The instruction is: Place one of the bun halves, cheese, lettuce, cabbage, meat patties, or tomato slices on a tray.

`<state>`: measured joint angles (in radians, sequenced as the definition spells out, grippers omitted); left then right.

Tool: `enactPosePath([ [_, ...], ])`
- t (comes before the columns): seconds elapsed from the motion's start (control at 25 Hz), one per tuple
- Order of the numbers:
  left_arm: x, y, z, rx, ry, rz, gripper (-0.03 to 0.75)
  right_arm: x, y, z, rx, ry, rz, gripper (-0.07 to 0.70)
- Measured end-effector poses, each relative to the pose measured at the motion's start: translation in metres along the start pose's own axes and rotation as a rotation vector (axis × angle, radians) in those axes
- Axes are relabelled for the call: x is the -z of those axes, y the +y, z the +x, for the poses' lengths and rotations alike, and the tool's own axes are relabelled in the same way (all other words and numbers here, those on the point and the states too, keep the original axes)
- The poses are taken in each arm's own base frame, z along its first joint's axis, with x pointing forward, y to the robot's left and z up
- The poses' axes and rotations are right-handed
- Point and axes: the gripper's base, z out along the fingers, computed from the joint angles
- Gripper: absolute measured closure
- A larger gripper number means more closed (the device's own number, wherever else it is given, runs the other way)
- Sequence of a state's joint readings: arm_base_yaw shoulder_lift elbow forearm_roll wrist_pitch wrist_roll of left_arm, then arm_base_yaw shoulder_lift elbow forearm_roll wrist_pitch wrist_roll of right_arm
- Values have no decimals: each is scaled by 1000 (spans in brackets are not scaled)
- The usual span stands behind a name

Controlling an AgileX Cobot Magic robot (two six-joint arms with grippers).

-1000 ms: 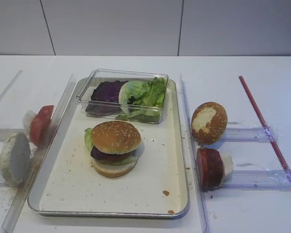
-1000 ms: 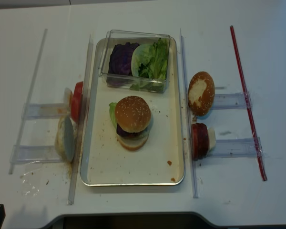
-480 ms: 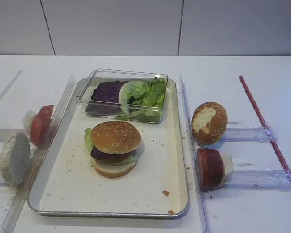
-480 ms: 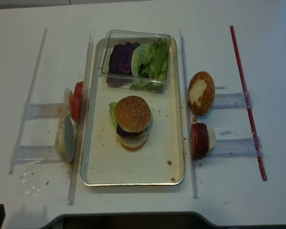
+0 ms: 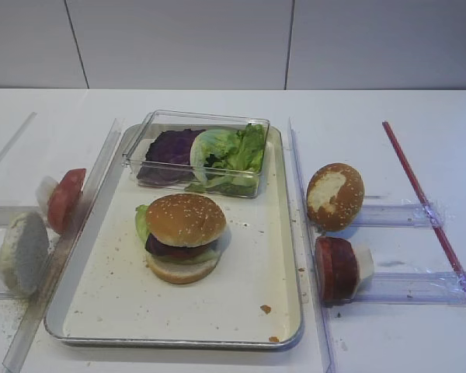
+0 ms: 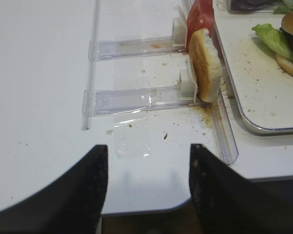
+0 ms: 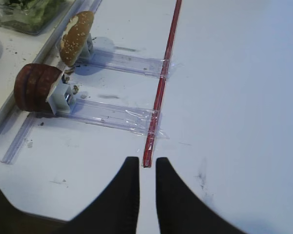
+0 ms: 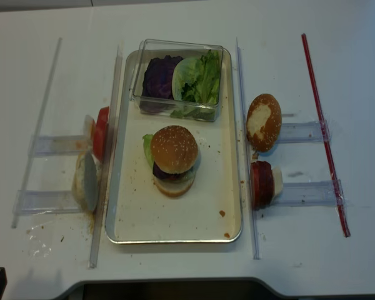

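At the bottom of my wrist views my right gripper (image 7: 142, 187) is pressed nearly together on nothing and my left gripper (image 6: 149, 187) is spread wide, while farther off, at the top right of the left view, the sesame bun top (image 5: 186, 219) caps the stack on the tray (image 5: 241, 311), with lettuce (image 5: 237, 151) and cabbage (image 5: 173, 145) boxed beyond.

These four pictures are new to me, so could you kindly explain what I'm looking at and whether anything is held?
It is a two-armed robot at a white table. Two pictures look down from above; the other two come from cameras on the wrists. The dark prongs low in those are the hands: the left hand open, the right hand shut, and both hold nothing. On the tray stands an assembled burger with a sesame bun top, behind it a clear box of lettuce and purple cabbage. Spare pieces stand on edge beside the tray: a tomato slice, a meat patty.
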<state>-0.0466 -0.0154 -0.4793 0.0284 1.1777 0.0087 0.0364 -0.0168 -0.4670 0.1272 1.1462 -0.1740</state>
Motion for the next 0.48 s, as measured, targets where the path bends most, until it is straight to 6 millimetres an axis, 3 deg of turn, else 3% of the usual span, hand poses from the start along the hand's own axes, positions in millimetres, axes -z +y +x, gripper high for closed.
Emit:
enactPosePath([
  [0.48, 0, 0, 0, 0, 0, 0, 357, 0, 0, 0, -2, 0, 0, 510],
])
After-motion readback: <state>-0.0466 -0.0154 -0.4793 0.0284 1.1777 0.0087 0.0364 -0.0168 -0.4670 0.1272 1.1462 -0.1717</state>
